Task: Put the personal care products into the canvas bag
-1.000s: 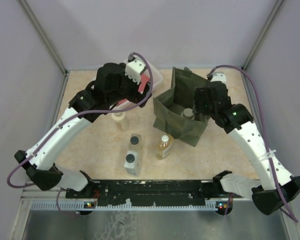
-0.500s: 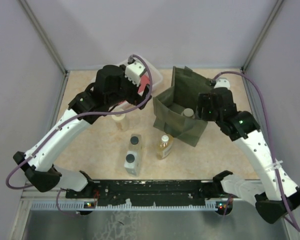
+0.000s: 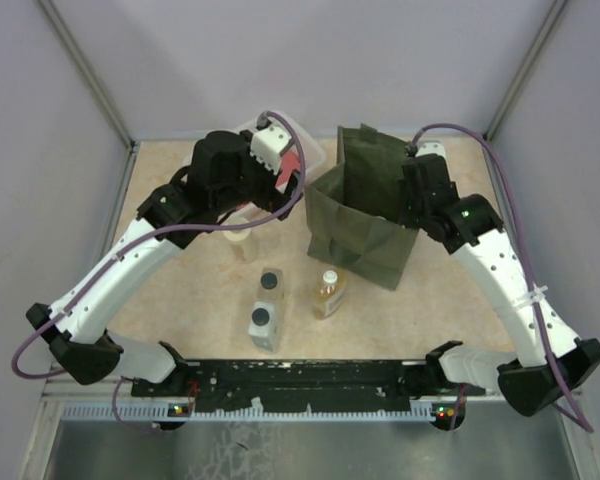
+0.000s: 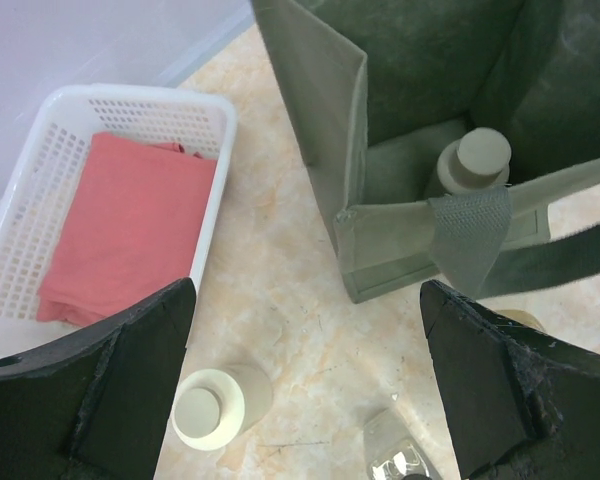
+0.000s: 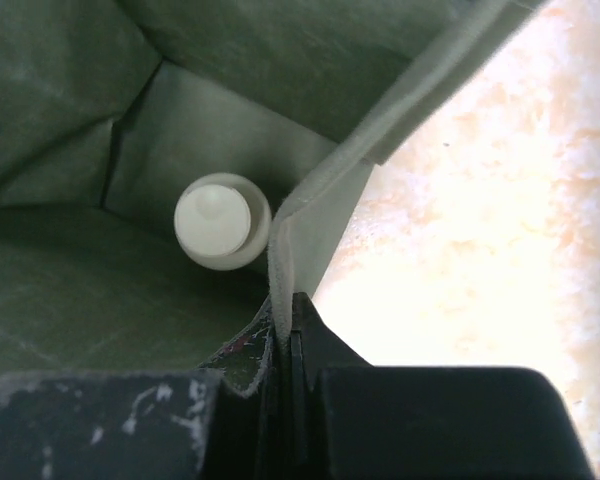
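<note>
The olive canvas bag (image 3: 365, 215) stands open on the table's far right. My right gripper (image 5: 290, 318) is shut on its right rim (image 5: 310, 215), the fabric edge pinched between the jaws. One cream bottle (image 5: 220, 222) stands inside the bag (image 4: 400, 90). My left gripper (image 4: 306, 320) hangs open and empty above the table, left of the bag. Under it stands a second cream bottle (image 4: 210, 405) (image 3: 238, 241). Two grey bottles (image 3: 269, 286) (image 3: 263, 322) and the amber bottle (image 3: 328, 292) lie nearer the front.
A white plastic basket (image 4: 40, 190) holding a folded red cloth (image 4: 130, 235) sits at the far left of the bag, partly under my left arm. A bag strap (image 4: 470, 240) hangs over the bag's near wall. Grey walls enclose the table.
My right gripper closed on the bag's right rim. The bag's mouth now stands taller and squarer. The left arm barely moved.
</note>
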`<state>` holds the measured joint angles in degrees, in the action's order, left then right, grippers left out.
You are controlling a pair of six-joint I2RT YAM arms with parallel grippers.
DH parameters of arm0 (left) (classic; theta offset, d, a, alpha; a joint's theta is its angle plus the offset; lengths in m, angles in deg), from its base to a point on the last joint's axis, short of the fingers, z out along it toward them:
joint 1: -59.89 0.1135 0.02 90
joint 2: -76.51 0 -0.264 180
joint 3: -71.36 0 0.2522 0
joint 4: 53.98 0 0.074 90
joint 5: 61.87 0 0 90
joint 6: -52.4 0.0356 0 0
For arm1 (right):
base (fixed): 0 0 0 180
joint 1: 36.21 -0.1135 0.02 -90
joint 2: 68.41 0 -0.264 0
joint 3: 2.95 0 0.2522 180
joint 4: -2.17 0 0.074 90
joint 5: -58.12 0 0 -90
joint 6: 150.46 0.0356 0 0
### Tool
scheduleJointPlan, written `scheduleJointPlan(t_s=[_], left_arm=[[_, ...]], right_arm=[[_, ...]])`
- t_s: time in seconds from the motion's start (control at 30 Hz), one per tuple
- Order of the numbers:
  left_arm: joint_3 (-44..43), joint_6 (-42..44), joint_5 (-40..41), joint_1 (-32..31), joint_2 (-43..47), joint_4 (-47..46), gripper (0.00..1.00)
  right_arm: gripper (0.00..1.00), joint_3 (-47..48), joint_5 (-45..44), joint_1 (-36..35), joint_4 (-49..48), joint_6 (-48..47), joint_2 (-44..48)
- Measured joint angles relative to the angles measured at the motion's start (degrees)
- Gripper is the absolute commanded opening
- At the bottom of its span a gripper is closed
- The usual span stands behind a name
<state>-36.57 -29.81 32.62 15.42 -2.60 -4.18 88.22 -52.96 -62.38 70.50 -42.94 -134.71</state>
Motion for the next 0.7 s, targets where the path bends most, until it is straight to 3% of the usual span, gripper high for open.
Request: scheduleJointPlan(t_s=[0.37, 0.7], left_arm=[[5.77, 0.44, 0.94, 1.77, 1.16, 1.97, 1.00], [14.25, -1.64, 2.03, 11.08, 1.20, 5.88, 1.00]], right_arm=[[0.00, 7.06, -3.06, 0.00, 3.58, -2.97, -4.87], [0.00, 3.56, -5.03, 0.00, 3.52, -2.97, -2.05]])
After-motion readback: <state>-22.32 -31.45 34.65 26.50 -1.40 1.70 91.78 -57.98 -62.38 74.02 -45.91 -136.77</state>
